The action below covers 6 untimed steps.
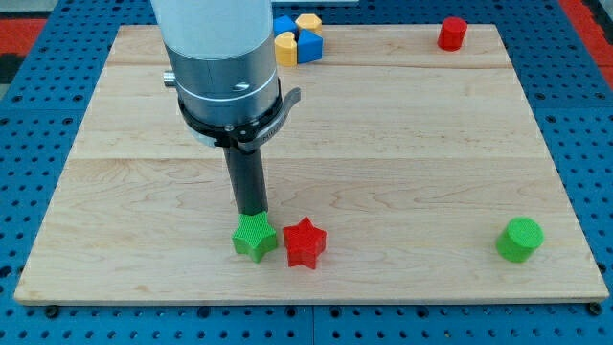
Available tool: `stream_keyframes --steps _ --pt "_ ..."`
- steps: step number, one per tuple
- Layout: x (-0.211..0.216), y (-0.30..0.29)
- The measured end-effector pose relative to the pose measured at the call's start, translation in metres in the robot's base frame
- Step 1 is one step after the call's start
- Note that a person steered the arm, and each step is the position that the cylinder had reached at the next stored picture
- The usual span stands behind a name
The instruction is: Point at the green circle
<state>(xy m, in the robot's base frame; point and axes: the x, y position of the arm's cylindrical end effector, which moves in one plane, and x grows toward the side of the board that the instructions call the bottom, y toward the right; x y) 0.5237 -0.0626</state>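
The green circle (519,239) is a round green block near the view's bottom right corner of the wooden board (402,144). My tip (253,213) is far to its left, at the bottom middle of the board. The tip stands just above a green star-like block (255,237), touching or nearly touching its top edge. A red star (305,242) lies right beside that green block, on its right.
At the view's top, a cluster of blue and yellow blocks (297,40) sits just right of the arm's body. A red cylinder (452,33) stands near the top right corner. The arm's wide body (225,67) covers the top left middle.
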Motion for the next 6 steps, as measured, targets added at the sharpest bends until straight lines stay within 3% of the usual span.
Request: stream_keyframes --steps 2,5,6 --pt "-0.051 0.025" --pt "-0.056 0.210" --pt "-0.038 0.273"
